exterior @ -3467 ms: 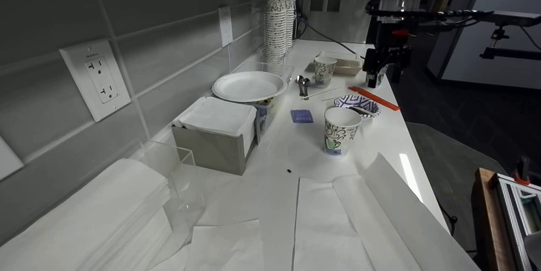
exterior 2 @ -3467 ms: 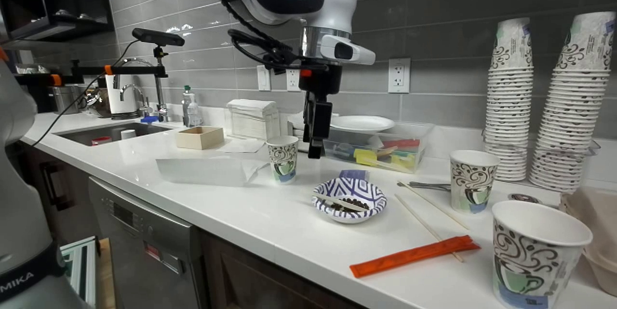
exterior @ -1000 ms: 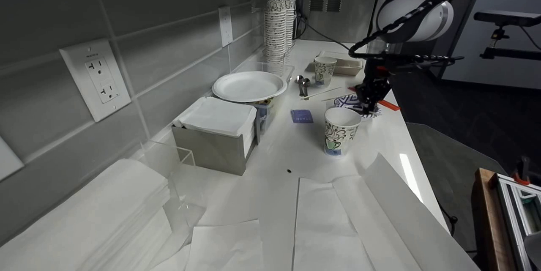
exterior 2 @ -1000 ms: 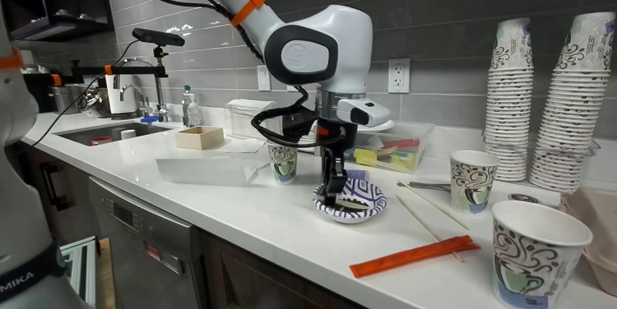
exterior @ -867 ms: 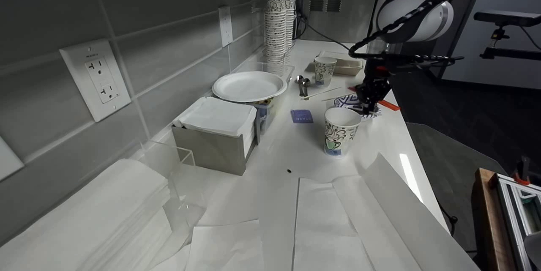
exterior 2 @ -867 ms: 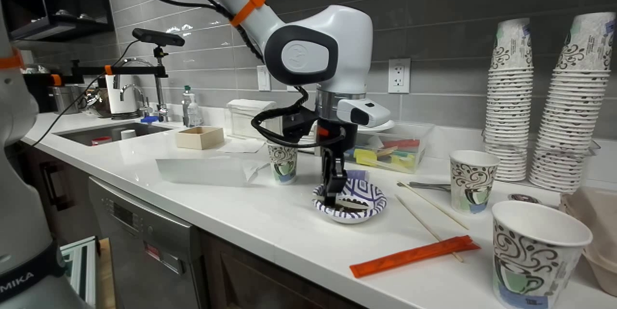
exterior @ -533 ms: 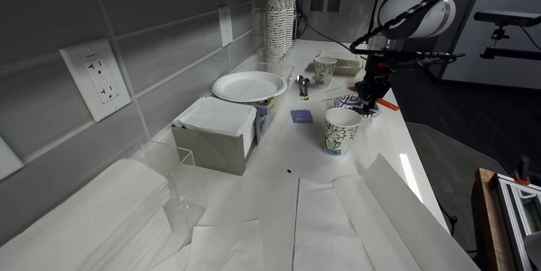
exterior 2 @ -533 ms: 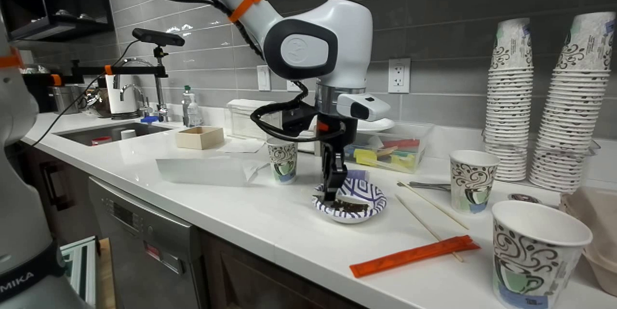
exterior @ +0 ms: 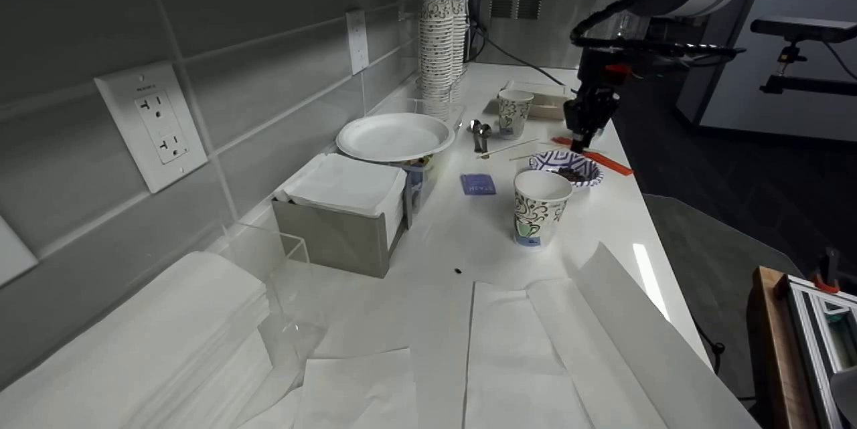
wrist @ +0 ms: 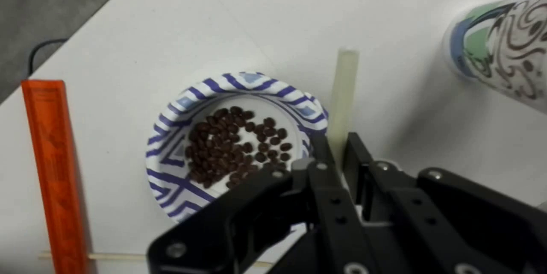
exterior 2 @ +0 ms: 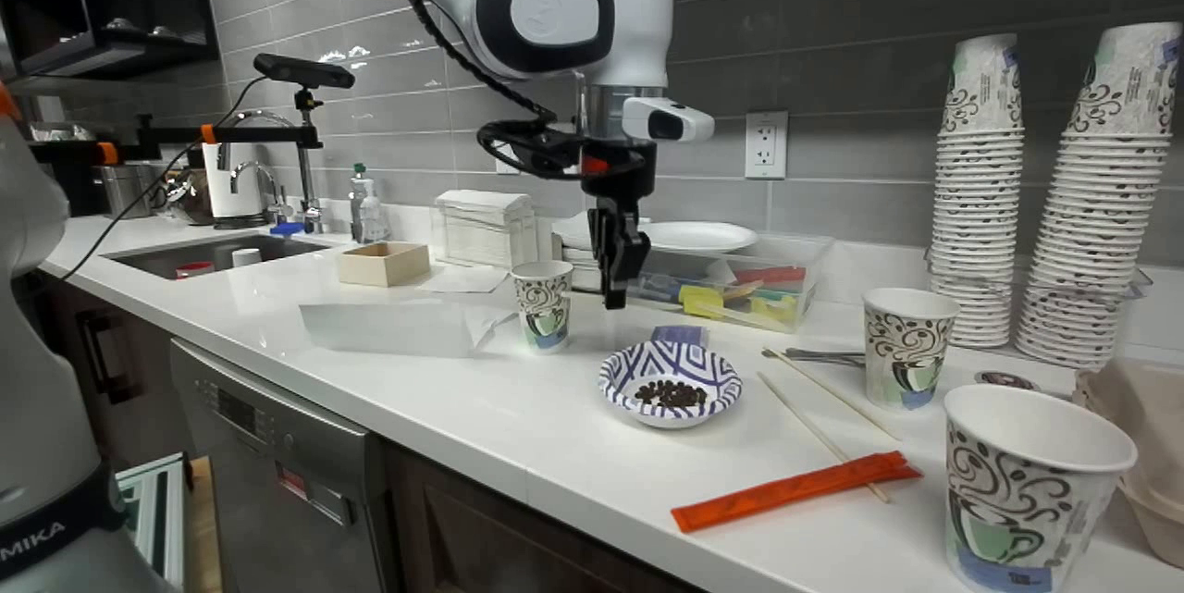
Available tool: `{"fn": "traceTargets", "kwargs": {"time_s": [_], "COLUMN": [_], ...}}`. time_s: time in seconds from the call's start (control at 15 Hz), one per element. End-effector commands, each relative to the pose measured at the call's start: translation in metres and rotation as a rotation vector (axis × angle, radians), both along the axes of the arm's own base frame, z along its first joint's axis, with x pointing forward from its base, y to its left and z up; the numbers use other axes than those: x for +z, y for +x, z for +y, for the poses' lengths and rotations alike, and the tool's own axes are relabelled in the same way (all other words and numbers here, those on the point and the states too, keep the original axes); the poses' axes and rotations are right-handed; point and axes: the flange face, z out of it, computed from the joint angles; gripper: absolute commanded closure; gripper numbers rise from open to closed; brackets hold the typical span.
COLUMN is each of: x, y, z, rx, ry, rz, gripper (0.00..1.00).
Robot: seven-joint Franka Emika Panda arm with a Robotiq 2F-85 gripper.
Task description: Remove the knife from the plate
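Pinched between the black fingers of my gripper is the knife, a pale, flat, straight stick pointing away from the wrist. The jaws are closed on it, well above the counter. The plate is a shallow paper bowl with a blue-and-white pattern, holding dark beans; nothing lies across its rim now. In both exterior views the gripper hangs above and slightly beyond the bowl, apart from it. There the knife is hard to make out against the gripper and the background.
An orange-red wrapped packet lies near the counter's front edge, over a thin chopstick. One patterned paper cup stands close to the bowl. More cups, tall cup stacks and a clear utensil bin are around.
My gripper was down at the bowl, closed on the knife that lay across it. It has risen out, taking the knife along. The bowl and beans stay in place.
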Motion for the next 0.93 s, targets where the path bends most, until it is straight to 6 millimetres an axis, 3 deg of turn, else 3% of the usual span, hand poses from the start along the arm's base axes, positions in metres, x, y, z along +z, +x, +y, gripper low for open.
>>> {"fn": "traceTargets", "kwargs": {"time_s": [0.0,0.2,0.4,0.87], "x": [0.017,0.011,-0.013,-0.073], "y": [0.002,0.009,0.008,-0.011], "z": [0.047,0.080,0.095,0.081], "rx": [0.164,0.240,0.271,0.214], "ry": [-0.062,-0.111,-0.150,-0.159], "rz": [-0.051,-0.084,-0.117,-0.129], "gripper": [0.97,0.97,0.97,0.97]}}
